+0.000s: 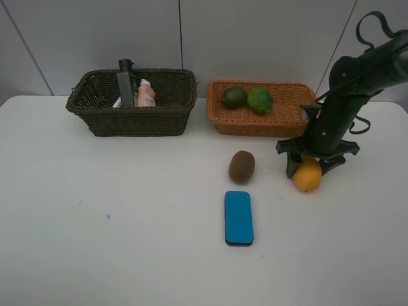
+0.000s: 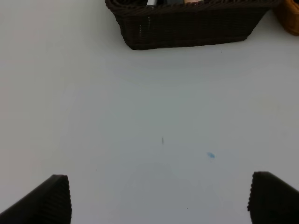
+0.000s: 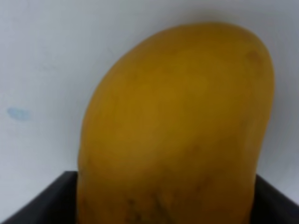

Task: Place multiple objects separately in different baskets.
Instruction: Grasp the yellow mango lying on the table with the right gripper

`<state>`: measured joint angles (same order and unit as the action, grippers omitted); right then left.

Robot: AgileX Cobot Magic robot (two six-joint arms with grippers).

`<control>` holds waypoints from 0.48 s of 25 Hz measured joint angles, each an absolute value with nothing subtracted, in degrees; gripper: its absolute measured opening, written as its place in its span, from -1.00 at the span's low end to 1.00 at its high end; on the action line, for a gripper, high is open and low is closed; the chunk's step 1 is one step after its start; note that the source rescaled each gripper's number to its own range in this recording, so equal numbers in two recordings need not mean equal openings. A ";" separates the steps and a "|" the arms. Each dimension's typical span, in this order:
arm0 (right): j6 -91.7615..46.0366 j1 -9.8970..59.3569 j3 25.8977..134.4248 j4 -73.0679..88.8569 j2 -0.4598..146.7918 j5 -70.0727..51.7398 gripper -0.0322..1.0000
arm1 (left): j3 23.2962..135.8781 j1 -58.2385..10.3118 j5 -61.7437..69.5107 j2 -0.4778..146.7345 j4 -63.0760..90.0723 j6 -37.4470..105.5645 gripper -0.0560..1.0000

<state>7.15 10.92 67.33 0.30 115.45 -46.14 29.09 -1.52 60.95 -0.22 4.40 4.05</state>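
The orange-yellow mango (image 1: 307, 176) (image 3: 177, 126) lies on the white table at the right, and my right gripper (image 1: 309, 169) (image 3: 163, 205) is shut on it, a finger against each side. Left of it lie the brown kiwi (image 1: 241, 166) and the blue flat eraser (image 1: 238, 218). The dark brown basket (image 1: 131, 121) (image 2: 187, 28) holds the dark green pump bottle (image 1: 125, 83), the pink bottle (image 1: 146, 94) and a small white tube (image 1: 117, 102). Two green fruits (image 1: 234, 97) (image 1: 260, 100) sit in the light orange basket (image 1: 255, 124). My left gripper (image 2: 161, 205) hangs open over bare table in front of the dark basket.
A grey panelled wall rises right behind both baskets. A small blue speck (image 1: 108, 217) (image 2: 210, 155) marks the table at the left. The right arm (image 1: 344, 95) slopes down from the upper right, over the light basket's right end.
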 joint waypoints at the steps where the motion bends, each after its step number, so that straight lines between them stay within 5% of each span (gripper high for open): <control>1: 7.15 10.92 67.33 0.30 115.45 -46.20 -0.24 | 29.09 -1.52 60.95 -0.22 4.40 4.05 0.88; 12: 7.15 11.42 67.25 0.00 113.93 -50.00 -0.24 | 29.09 -1.52 60.95 -0.22 4.40 4.05 0.88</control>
